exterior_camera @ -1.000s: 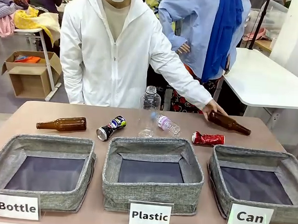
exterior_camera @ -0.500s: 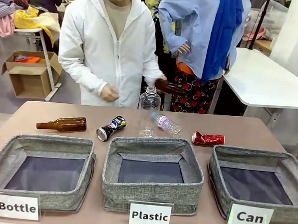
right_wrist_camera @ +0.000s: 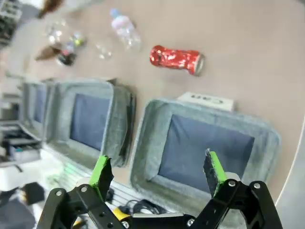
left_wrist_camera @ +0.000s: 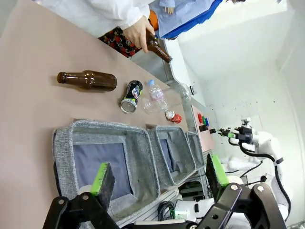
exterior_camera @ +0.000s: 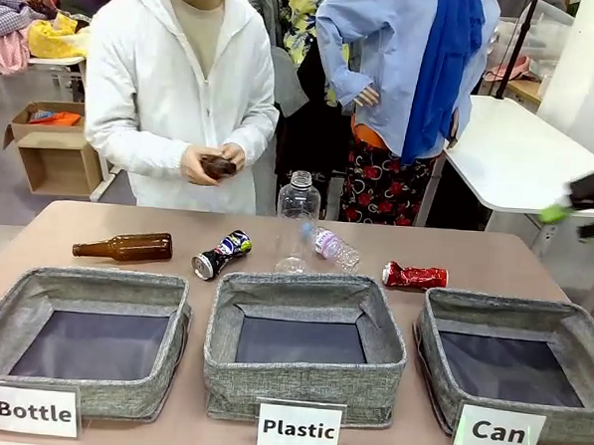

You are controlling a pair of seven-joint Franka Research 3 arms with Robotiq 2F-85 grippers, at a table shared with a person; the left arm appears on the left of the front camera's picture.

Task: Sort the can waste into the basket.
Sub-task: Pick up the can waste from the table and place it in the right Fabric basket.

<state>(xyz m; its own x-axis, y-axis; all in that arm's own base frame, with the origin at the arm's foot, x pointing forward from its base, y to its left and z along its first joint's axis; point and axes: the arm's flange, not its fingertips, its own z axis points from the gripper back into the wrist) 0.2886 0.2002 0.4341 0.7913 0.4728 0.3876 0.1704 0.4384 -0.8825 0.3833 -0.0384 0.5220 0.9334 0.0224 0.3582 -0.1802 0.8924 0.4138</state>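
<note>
The crushed red can (exterior_camera: 415,277) lies on the table just behind the grey basket signed "Can" (exterior_camera: 438,374) at the right. The black can with a blue and white label (exterior_camera: 222,253) lies behind the middle bin. My right gripper (exterior_camera: 580,203) hangs blurred at the right edge, above the table. In the right wrist view that gripper (right_wrist_camera: 157,172) is open and empty over the Can basket (right_wrist_camera: 143,148), with the red can (right_wrist_camera: 176,58) beyond it. My left gripper (left_wrist_camera: 159,175) is open and empty, out of the front view; the black can (left_wrist_camera: 131,96) lies ahead.
Bins signed "Bottle" (exterior_camera: 2,342) and "Plastic" (exterior_camera: 303,387) stand left of the Can basket. A brown bottle (exterior_camera: 126,245) and clear plastic bottles (exterior_camera: 300,208) lie behind them. The person across the table holds another brown bottle (exterior_camera: 218,166) in both hands.
The person lifted the brown bottle from the table's right side and drew it to their chest, stepping left. My right gripper has come into the front view at the right edge.
</note>
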